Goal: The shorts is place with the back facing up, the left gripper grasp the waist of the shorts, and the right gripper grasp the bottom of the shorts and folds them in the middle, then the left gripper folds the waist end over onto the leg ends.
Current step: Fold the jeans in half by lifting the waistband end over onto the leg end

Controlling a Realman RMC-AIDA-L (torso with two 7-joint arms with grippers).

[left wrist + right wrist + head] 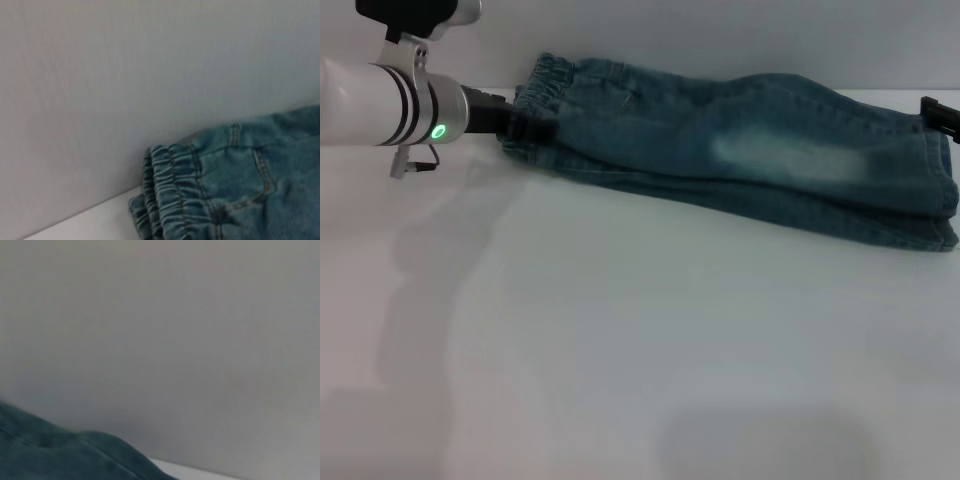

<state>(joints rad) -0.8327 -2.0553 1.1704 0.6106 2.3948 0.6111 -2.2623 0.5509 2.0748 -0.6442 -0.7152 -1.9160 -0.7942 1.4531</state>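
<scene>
The blue denim shorts [740,150] lie folded lengthwise along the back of the white table [620,340]. The elastic waist [548,82] is at the left and the leg ends [935,195] at the right. My left gripper [525,127] is at the near corner of the waist, its dark fingers overlapping the fabric but not yet shut on it. The left wrist view shows the gathered waistband [170,195] close up. Only a black tip of my right gripper [940,113] shows, at the far corner of the leg ends. A dark fold of the shorts [60,455] shows in the right wrist view.
A plain grey wall [720,35] rises right behind the shorts. The white tabletop stretches toward me in front of the shorts.
</scene>
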